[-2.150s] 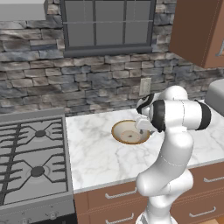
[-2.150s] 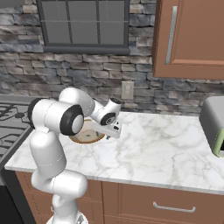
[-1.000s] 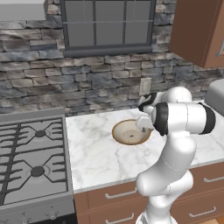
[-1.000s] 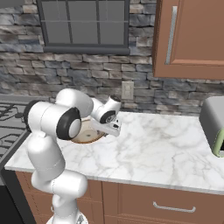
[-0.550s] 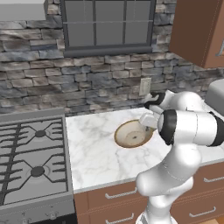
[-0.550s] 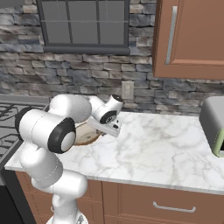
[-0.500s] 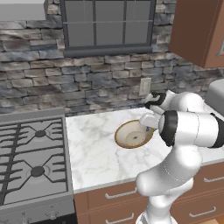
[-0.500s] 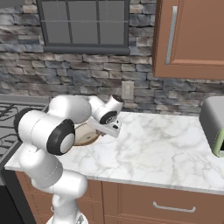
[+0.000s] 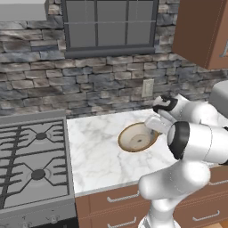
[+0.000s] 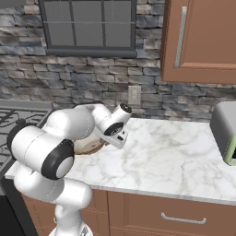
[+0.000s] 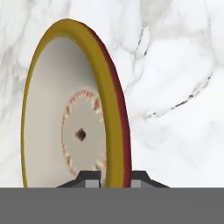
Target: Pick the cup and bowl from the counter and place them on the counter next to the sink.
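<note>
Hand view: fingers [image 11: 113,178] straddle and grasp the bowl [image 11: 70,122] rim; confirm firm grip, then lift vertically off the table [image 11: 175,87].

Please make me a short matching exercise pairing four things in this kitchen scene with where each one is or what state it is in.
Things:
1. bowl
2. gripper
3. gas stove
4. wall outlet

Places or states:
A. on the stone wall behind the counter
B. left of the marble top
C. closed on a golden-brown rim
D. lying on the marble, rim between the fingers

Pairs: 1-D, 2-C, 3-B, 4-A
</note>
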